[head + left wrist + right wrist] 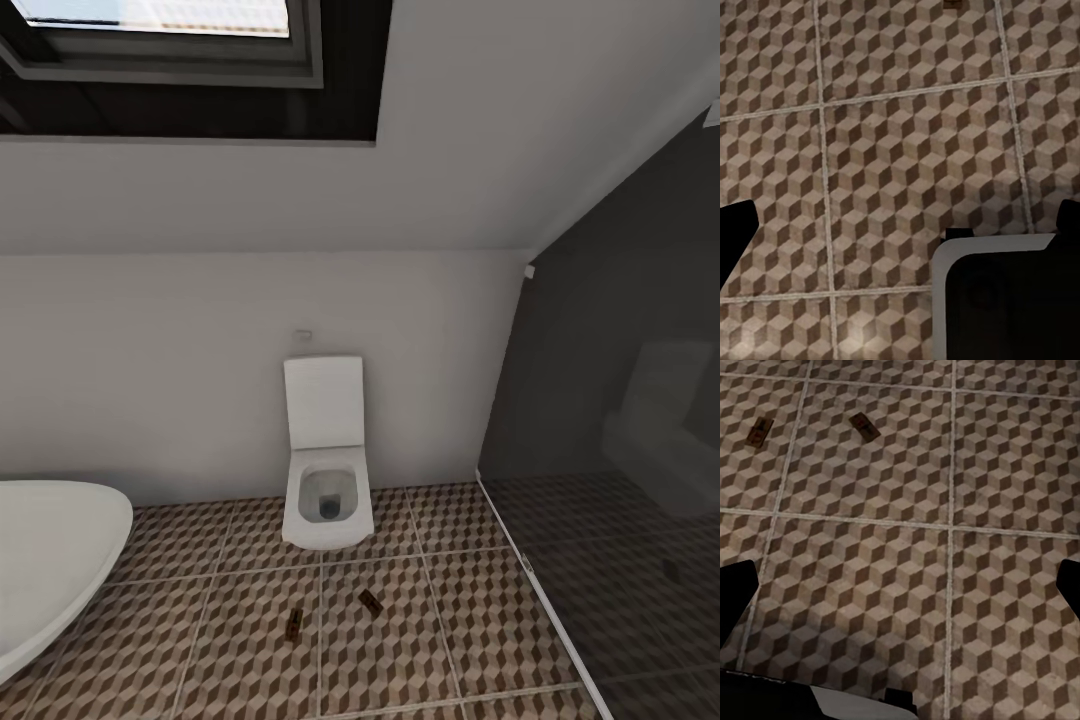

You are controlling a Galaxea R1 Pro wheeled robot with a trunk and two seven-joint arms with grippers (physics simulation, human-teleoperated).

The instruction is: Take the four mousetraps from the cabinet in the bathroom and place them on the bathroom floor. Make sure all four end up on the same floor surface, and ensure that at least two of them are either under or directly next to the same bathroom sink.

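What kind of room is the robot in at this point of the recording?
A bathroom, most likely under a sloped roof: a white toilet stands against the far wall, a white sink curves in beside it, and the cube-patterned tile floor has two mousetraps lying on it.

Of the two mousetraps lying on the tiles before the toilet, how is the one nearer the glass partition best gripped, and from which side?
The mousetrap lies flat on the bathroom floor, turned diagonal, apart from the other mousetrap. Probably best: descend from straight above and close the gripper across the board's two long edges, its narrower span, with the wrist turned to match the diagonal. Its wire details are too small to judge.
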